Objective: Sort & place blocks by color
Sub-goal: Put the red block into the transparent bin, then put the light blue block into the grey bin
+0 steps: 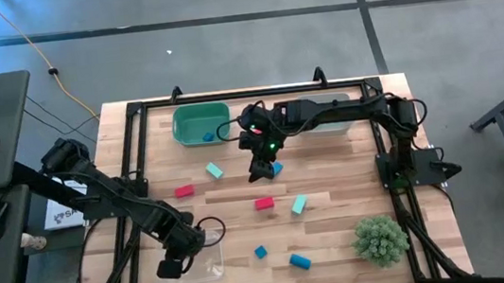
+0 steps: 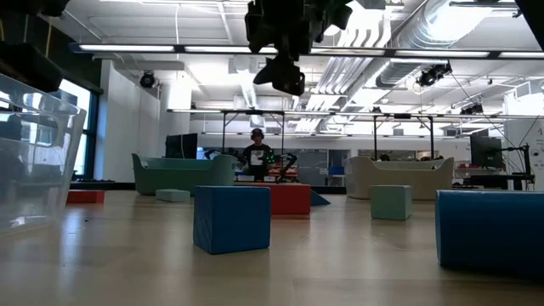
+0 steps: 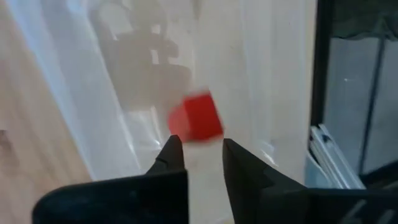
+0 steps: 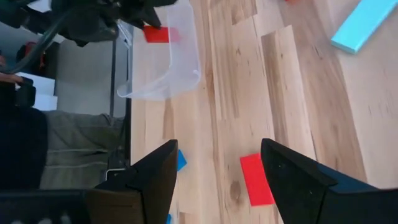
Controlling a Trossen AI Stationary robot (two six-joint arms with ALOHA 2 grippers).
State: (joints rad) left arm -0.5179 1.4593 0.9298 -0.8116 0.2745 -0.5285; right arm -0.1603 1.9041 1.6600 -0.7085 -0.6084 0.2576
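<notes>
Red block (image 3: 198, 116) falling free from parted left claw (image 3: 200, 152) into clear bin (image 1: 211, 266) at desk's near-left corner; right claw (image 4: 217, 163) open, empty, mid-desk; apparently light, rigid, best pinched across flat faces.

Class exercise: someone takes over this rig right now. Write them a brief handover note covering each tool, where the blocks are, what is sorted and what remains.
Left tool: over the clear bin, fingers parted, a red block just beyond its tips, apparently dropping in.
Right tool: open, empty, hovering mid-table beside a blue block.
Done: one blue block in the green bin.
Left on the table: two red blocks, two teal, three more blue. The green plant ball is not part of the sort.
</notes>
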